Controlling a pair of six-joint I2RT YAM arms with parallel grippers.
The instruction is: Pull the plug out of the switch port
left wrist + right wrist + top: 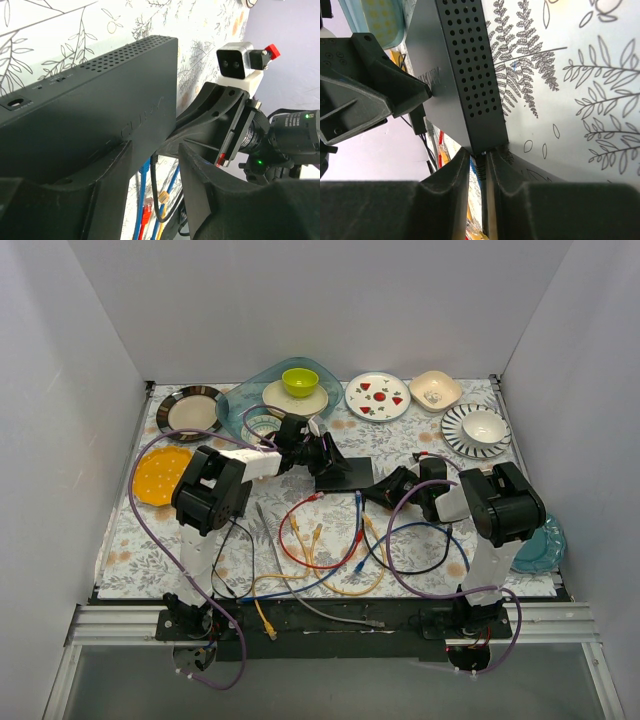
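Red, blue, yellow and black patch cords (318,535) lie looped on the floral counter (380,440), nearest my two bases. Just beyond them, my right end effector (479,159) sits at the near right corner of the switch (345,475). Its fingers (445,190) are drawn almost together, leaving only a narrow slot. In that slot is the plug (480,169), dark and thin, right where it meets the switch's edge, and the fingers are still closing on it.

The switch is a flat matte black box with a perforated side. It lies on the counter about midway between my arms.

My left end effector (156,150) comes at it from the opposite side, fingers standing partly open. One finger (60,200) lies against the switch's broad face and the other is clear of it. A black cord and the coloured cords show through the gap between them. From the left wrist I also see the silver camera (235,60) on my right wrist, close behind the switch.

Farther out, an orange plate (160,475) lies at the left edge and a teal plate (543,548) at the right. Along the far edge stand a yellow-green bowl (300,381), a strawberry-patterned plate (377,396) and a striped plate (478,430).
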